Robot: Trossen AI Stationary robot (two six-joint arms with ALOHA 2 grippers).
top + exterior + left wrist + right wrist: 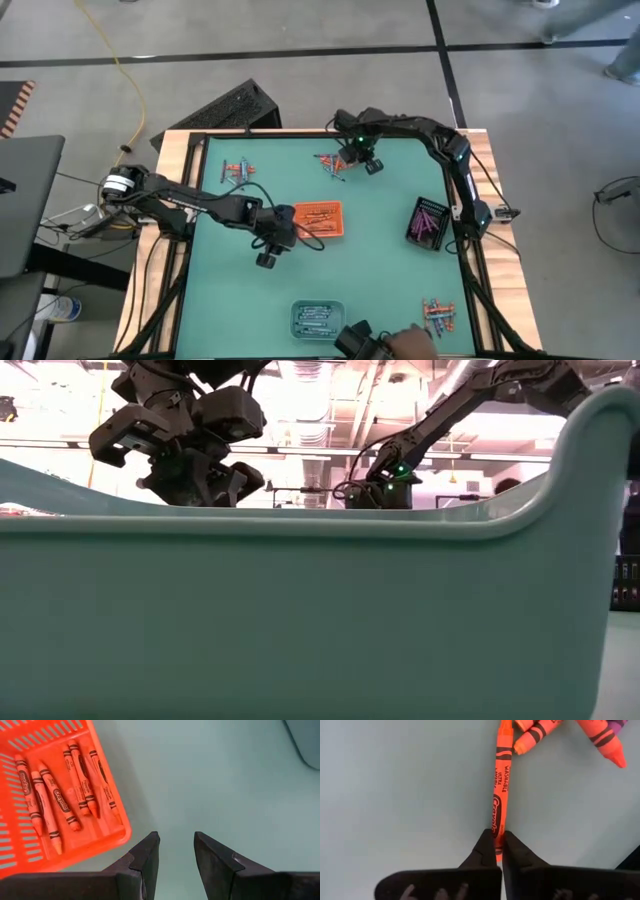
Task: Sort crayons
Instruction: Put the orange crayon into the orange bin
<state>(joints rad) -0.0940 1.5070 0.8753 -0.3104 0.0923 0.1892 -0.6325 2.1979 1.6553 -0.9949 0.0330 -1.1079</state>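
Note:
An orange crayon (pixel 502 780) lies on the green mat beside a small pile of orange and purple crayons (pixel 329 163) at the far middle. My right gripper (pixel 499 836) is shut on it, pointing down. My left gripper (pixel 176 840) hangs open over bare mat, just on the near-left side of the orange tray (pixel 107 795), which holds several orange crayons (pixel 60 800). More loose crayons lie at the far left (pixel 237 172) and near right (pixel 438 315). My right gripper pinches the orange crayon between its two fingers at one end (pixel 498 822). The fingers come from above, pointing down, and lie across the crayon. The rest of the crayon stretches level away from them toward the pile. Whether it is off the mat I cannot tell.
A black tray (pixel 428 222) with purple crayons stands at the right. A teal tray (pixel 318 318) sits at the near edge, and its wall (pixel 300 610) fills the low view. A person's hand (pixel 405 345) shows at the near edge. Bare mat lies between the trays.

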